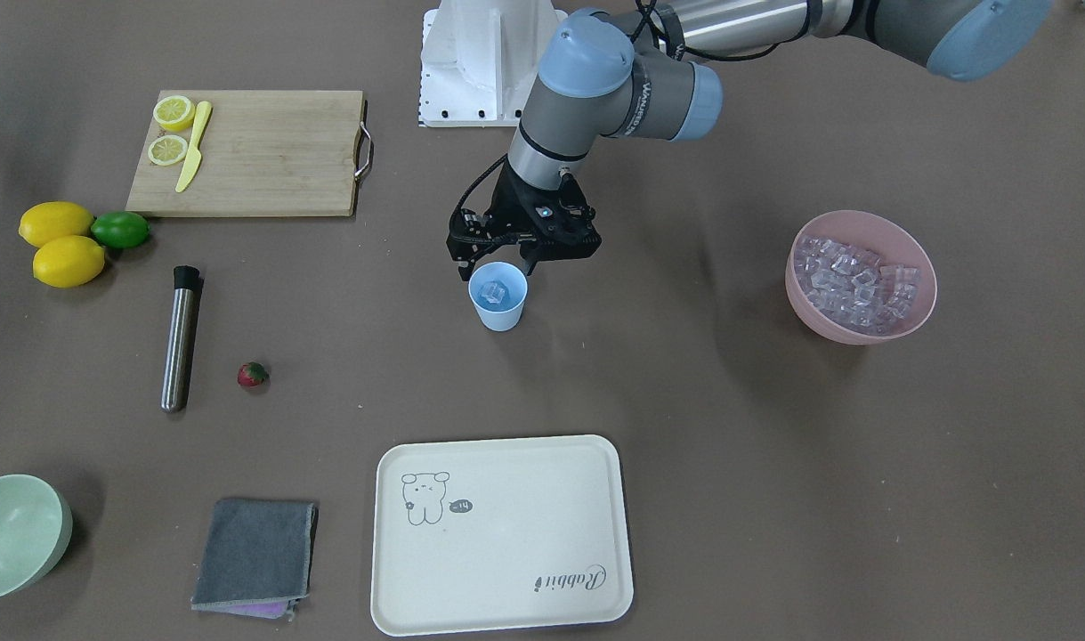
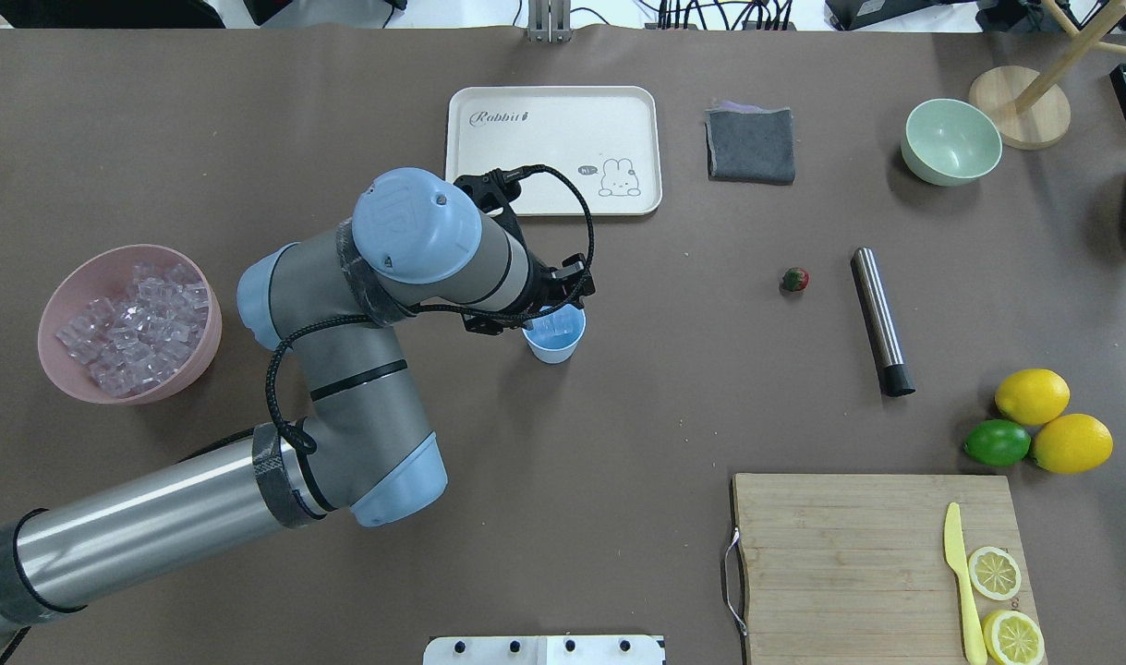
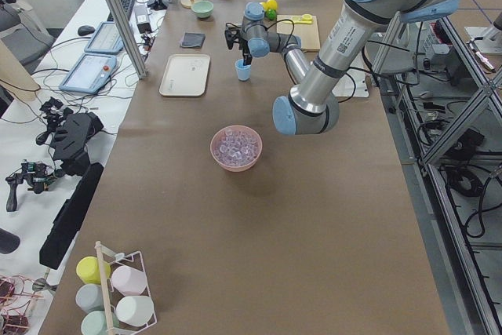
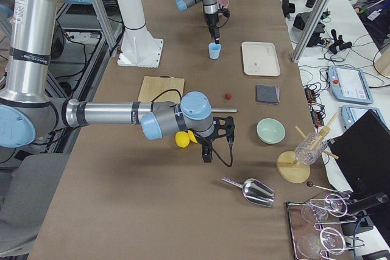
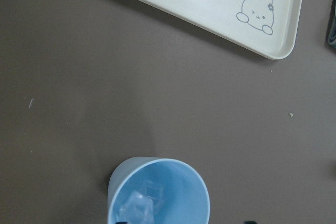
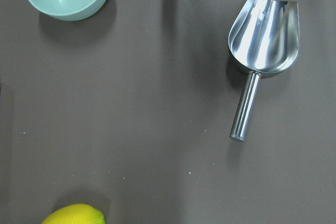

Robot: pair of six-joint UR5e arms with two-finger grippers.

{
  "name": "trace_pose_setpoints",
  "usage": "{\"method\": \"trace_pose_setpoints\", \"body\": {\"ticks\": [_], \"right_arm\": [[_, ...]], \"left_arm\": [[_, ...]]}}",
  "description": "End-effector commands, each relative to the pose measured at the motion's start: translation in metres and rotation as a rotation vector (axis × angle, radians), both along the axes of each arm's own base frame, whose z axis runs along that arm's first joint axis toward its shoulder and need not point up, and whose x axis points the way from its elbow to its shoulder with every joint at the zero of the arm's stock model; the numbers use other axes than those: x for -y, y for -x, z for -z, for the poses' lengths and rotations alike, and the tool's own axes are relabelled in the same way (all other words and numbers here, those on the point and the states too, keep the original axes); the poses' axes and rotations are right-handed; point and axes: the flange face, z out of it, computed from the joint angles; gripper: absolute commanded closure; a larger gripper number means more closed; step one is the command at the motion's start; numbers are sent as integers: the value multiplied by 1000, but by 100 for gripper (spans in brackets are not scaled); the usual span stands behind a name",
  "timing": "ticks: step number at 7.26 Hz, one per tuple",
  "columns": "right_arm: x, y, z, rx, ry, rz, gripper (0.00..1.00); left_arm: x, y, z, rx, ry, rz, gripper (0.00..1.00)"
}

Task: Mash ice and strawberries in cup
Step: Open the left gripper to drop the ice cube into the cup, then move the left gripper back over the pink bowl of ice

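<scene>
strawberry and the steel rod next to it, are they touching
Apart. The exterior front-facing view shows the strawberry lying clear of the steel rod, with a strip of bare brown table between them.

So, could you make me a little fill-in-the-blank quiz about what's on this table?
1. The blue cup below the left gripper holds some clear ____.
2. The strawberry lies on the ____, not in the cup.
3. The knife on the cutting board is coloured ____.
4. Beside the two whole lemons sits a green ____.
Missing words: ice, table, yellow, lime.
</scene>
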Motion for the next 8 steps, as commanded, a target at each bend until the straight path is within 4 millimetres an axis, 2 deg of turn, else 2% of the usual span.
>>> {"method": "trace_pose_setpoints", "body": {"ticks": [1, 2, 3, 4, 5, 6, 7, 8], "right_arm": [[0, 0, 0, -1, 0, 0, 0], [0, 0, 0, -1, 0, 0, 0], [-1, 0, -1, 0, 2, -1, 0], [-2, 0, -1, 0, 3, -1, 0], [-2, 0, -1, 0, 4, -2, 0], [-2, 0, -1, 0, 3, -1, 0], [-3, 0, -1, 0, 2, 2, 0], [-4, 0, -3, -1, 6, 3, 0]], "left_arm": [[-3, 6, 4, -7, -24, -13, 1], [-7, 16, -5, 16, -89, -41, 1], [-18, 38, -31, 46, -166, -79, 1], [-28, 62, -45, 84, -219, -108, 1], [-26, 86, -47, 140, -220, -142, 1], [-19, 118, -47, 176, -231, -181, 1], [-15, 148, -65, 224, -264, -197, 1], [-21, 171, -92, 261, -300, -227, 1]]}}
